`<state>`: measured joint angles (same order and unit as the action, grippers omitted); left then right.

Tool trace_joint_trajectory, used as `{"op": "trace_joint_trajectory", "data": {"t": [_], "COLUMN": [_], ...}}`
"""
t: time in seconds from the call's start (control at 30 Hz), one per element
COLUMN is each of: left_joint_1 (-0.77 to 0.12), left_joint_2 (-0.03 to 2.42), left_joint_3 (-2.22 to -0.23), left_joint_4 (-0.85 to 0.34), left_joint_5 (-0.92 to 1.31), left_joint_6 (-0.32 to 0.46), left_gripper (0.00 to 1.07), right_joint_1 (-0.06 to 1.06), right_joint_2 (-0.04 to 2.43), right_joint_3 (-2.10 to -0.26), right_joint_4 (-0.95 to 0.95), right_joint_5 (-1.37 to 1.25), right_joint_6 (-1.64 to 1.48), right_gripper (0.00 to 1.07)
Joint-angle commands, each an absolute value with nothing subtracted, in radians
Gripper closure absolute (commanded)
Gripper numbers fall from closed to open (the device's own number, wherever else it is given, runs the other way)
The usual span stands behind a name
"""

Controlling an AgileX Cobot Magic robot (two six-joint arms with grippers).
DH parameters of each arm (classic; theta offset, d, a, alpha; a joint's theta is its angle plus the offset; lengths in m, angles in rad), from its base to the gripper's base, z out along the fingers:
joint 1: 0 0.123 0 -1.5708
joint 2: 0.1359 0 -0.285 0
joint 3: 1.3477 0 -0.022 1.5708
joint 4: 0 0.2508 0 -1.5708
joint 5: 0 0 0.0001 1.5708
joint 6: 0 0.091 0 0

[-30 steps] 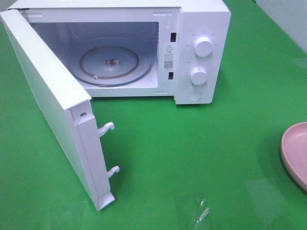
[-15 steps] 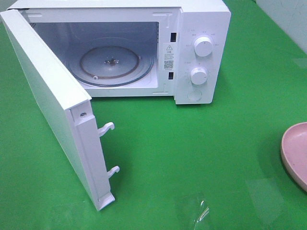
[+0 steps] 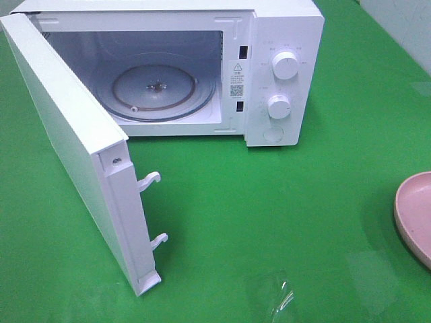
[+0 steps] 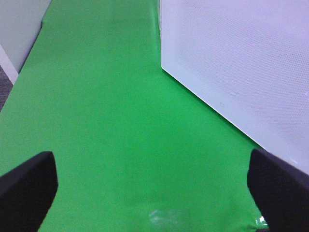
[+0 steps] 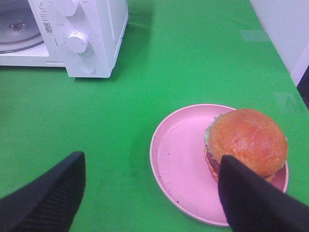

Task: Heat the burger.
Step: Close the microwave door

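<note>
The burger [image 5: 247, 141] sits upright on the pink plate [image 5: 181, 159], off-centre and close to the rim on the side away from the microwave [image 3: 269, 67]. Bun dome up, it is roughly round, so it has no real long axis and points nowhere in particular.

The right end effector [image 5: 149, 193] hovers above the plate, spread wide and holding nothing; one finger [image 5: 256, 198] overlaps the burger in the wrist view. A descent from here could press the glossy bun, shear the layers, or tip the plate at its loaded edge. The open door [image 3: 74, 148] stands far out over the table [image 3: 303, 215], narrowing the path to the turntable [image 3: 155, 91].

The left end effector [image 4: 149, 193] is fully open and empty beside the door.
</note>
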<state>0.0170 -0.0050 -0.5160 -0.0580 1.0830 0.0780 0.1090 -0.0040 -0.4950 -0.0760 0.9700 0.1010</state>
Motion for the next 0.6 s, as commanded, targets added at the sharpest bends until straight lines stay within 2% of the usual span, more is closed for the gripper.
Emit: {"op": "trace_joint_trajectory", "data": {"t": [0.03,0.4,0.6], "left_joint_1": [0.018,0.018,0.018], "left_joint_2": [-0.011,-0.012,-0.011], "left_joint_3": [-0.517,-0.517,-0.531], "left_joint_4": [-0.062,-0.064,-0.063], "left_joint_5": [1.07,1.07,1.051], "left_joint_6": [0.07,0.07,0.045], "left_gripper": [0.07,0.07,0.07], "right_joint_1": [0.105,0.105,0.105], "right_joint_2": [-0.031,-0.031,-0.031], "right_joint_3": [-0.494,-0.494,-0.494], "right_joint_4": [-0.072,-0.072,-0.072], "right_joint_5": [0.961,0.961,0.961], "right_joint_6": [0.104,0.104,0.104], "right_gripper": [0.37,0.37,0.37]}}
